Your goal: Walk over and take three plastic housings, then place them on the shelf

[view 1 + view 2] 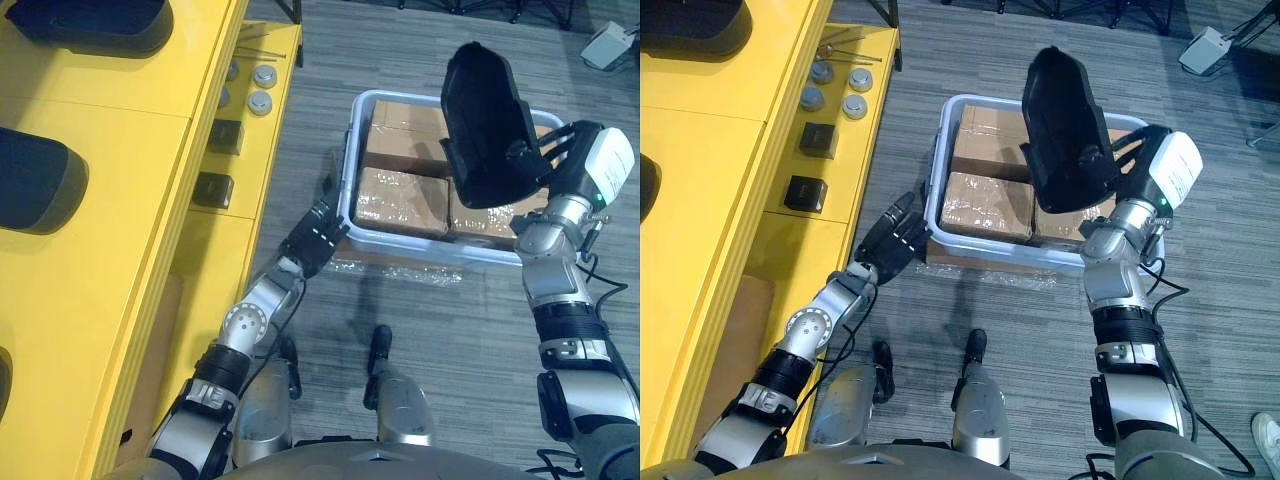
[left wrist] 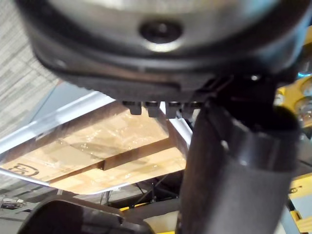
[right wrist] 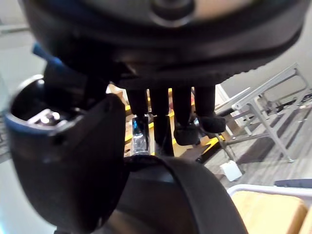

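Black curved plastic housing [image 1: 485, 120] was held by one edge in right hand [image 1: 568, 160], fingers curled round it; a slip before the yellow shelf [image 1: 110, 180] was judged possible.

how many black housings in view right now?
3 clear: one housing gripped in the right hand above the bin, two on the yellow shelf. A dark sliver there may be a fourth.

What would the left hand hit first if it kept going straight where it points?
Probably the left wall of the grey bin, right beyond the left hand; height is unclear, so it could clear the rim.
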`<state>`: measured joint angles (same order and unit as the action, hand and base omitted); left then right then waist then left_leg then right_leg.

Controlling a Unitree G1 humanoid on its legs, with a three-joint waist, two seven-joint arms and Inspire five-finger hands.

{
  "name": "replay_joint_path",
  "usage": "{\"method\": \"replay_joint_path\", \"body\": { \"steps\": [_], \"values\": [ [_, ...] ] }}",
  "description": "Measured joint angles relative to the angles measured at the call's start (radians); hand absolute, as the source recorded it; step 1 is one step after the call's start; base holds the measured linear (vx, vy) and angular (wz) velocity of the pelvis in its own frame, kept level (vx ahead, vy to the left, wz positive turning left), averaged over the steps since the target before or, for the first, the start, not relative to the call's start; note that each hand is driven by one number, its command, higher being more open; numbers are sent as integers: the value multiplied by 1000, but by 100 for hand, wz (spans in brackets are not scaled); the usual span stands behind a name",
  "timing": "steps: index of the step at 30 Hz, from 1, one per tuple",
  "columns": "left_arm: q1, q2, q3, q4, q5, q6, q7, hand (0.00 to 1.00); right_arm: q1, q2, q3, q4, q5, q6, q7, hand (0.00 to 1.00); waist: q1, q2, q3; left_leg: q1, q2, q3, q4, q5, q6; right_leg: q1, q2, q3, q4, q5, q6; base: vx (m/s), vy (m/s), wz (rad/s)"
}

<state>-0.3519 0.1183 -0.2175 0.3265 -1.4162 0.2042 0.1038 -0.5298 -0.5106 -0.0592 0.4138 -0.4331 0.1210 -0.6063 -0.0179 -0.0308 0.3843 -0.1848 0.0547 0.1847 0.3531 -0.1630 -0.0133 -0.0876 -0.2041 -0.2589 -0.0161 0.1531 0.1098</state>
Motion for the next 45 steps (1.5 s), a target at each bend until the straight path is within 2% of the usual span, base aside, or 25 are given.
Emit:
{"method": "replay_joint_path", "body": {
  "steps": [7, 13, 18, 23, 28, 32, 35, 36, 41, 45],
  "values": [
    [-7, -4, -23, -1, 1, -22, 0, 100, 29, 61, 60, -54, -73, -114, -11, 0, -13, 6, -3, 54, -2, 17, -31, 2, 0, 33, 0, 15, -7, 0, 0, -37, 3, -8],
    [-9, -24, -46, 4, 1, -29, 0, 100, 107, 100, 113, -115, -107, -158, -11, 0, -15, 10, -11, 91, -8, 21, -61, 9, -1, 61, -1, 16, -25, 1, 2, 0, 0, 0],
    [-5, -41, -76, 44, 13, -50, -3, 100, 146, 143, 166, -118, -110, -200, -10, 0, -15, 8, -58, 109, -11, 24, -81, 11, -2, 75, 0, 17, -41, 3, 4, -7, -4, -2],
    [-5, -44, -94, 47, 15, -77, -21, 100, 185, 167, 209, -125, -110, -260, -10, 0, -14, -3, -102, 134, -14, 26, -99, 14, -1, 92, 0, 18, -44, 3, 3, -25, -4, -1],
    [-4, -43, -102, 48, 14, -92, -22, 100, 206, 189, 253, -136, -109, -317, -5, 0, -14, -30, -135, 142, -16, 26, -115, 25, -4, 100, 0, 15, -58, 5, 2, -66, -25, 0],
    [-4, -45, -137, 49, 9, -97, -21, 100, 212, 210, 284, -157, -108, -326, 6, 0, -15, -33, -139, 146, -17, 26, -114, 26, -4, 103, 0, 15, -58, 5, 2, -72, -20, -1],
    [-4, -50, -150, 77, 0, -127, -16, 100, 224, 221, 313, -162, -108, -329, 12, 0, -14, -38, -147, 155, -17, 28, -118, 26, -4, 109, 0, 15, -59, 5, 2, -54, -14, -2],
    [0, -52, -150, 78, -3, -142, -14, 0, 235, 226, 318, -171, -107, -329, 12, 0, -14, -40, -151, 155, -17, 28, -120, 27, -4, 109, 0, 15, -60, 5, 2, -36, -12, 0],
    [14, -53, -152, 78, -64, -221, -8, 0, 279, 257, 328, -203, -67, -329, 10, 0, -14, -54, -176, 158, -18, 28, -128, 28, -4, 109, 0, 13, -61, 5, 2, -15, -4, 0],
    [15, -63, -151, 78, -120, -311, -8, 0, 309, 283, 334, -226, -49, -328, 6, 0, -17, -66, -184, 160, -19, 28, -128, 28, -4, 110, -1, 13, -61, 5, 2, -48, -12, 0]
  ]
}}
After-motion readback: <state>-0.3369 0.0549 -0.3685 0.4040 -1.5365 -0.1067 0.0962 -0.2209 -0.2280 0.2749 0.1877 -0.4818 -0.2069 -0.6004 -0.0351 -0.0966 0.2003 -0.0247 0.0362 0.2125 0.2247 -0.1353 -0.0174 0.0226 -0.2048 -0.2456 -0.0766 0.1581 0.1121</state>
